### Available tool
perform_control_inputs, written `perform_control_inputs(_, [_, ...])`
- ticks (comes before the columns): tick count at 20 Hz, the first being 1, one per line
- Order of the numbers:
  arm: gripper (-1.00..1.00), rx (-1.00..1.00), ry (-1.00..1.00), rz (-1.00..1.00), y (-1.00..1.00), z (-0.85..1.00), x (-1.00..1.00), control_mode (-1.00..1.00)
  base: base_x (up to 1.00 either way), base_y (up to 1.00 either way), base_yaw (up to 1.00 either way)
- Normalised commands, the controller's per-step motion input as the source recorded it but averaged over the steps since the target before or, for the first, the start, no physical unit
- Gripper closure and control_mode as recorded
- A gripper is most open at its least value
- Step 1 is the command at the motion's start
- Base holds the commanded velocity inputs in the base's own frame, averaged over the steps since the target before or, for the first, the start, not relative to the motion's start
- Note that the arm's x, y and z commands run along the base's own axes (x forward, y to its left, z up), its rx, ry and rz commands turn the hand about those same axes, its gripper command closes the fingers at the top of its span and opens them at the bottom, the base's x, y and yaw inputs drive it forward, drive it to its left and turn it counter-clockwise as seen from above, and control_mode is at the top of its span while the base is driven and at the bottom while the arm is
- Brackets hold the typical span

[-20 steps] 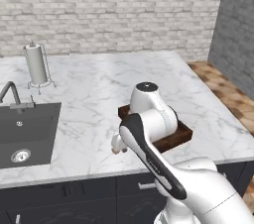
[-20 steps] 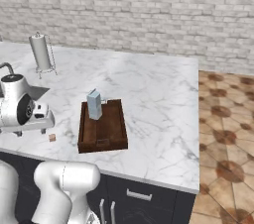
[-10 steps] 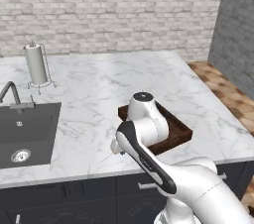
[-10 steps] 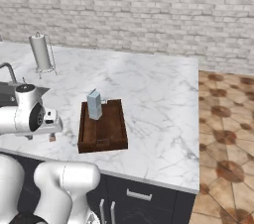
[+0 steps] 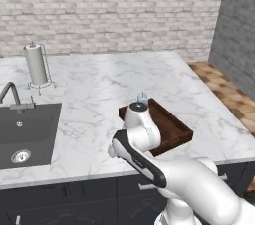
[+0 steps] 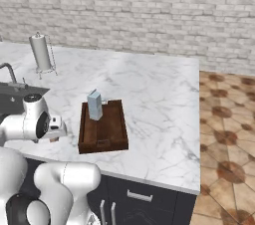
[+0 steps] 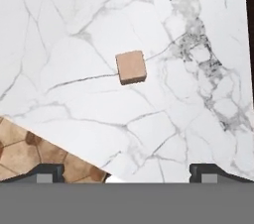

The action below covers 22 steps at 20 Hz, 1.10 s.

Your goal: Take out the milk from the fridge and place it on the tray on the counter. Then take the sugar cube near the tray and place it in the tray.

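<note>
The small pale blue-grey milk carton with a pointed top (image 6: 94,105) is standing up at the far end of the dark brown wooden tray with a low rim (image 6: 117,134). The tray is sitting on the white marble counter with grey veins (image 6: 149,89), close to the near edge. In the left base view the top of the carton (image 5: 143,97) is peeking out just behind the robot's white arm, and the tray (image 5: 174,129) is showing on the right of the arm.

The tiny light tan sugar cube (image 7: 131,67) is lying on the bare marble, with nothing touching it. In the right base view the cube (image 6: 54,139) is peeking out just under the robot's hand, near the left side of the tray and close to the counter's near edge.

The gripper (image 7: 126,171) is hanging over the cube. Its two dark fingertips (image 7: 47,171) are standing wide apart and are holding nothing.

Far back on the left, a white paper towel roll on a wire stand (image 5: 36,64) is standing upright. A grey sink set into the counter (image 5: 27,134) is sitting at the left, with a grey tap (image 5: 10,94) behind it.
</note>
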Motion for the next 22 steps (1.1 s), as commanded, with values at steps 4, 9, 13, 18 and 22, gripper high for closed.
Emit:
perform_control_inputs(4, [-1.00, 0.00, 0.00, -0.03, 0.26, -0.01, 0.21, -1.00, 0.00, 0.00, 0.00])
perform_control_inputs(9, [-1.00, 0.00, 0.00, -0.02, 0.05, 0.00, 0.26, -1.00, 0.00, 0.00, 0.00])
perform_control_inputs(13, [-1.00, 0.00, 0.00, 0.00, 0.01, -0.04, 0.32, -1.00, 0.00, 0.00, 0.00])
perform_control_inputs(18, [-1.00, 0.00, 0.00, 0.00, 0.05, -0.11, 0.08, -1.00, 0.00, 0.00, 0.00])
perform_control_inputs(22, [-1.00, 0.00, 0.00, 0.00, 0.03, -0.19, 0.00, -1.00, 0.00, 0.00, 0.00])
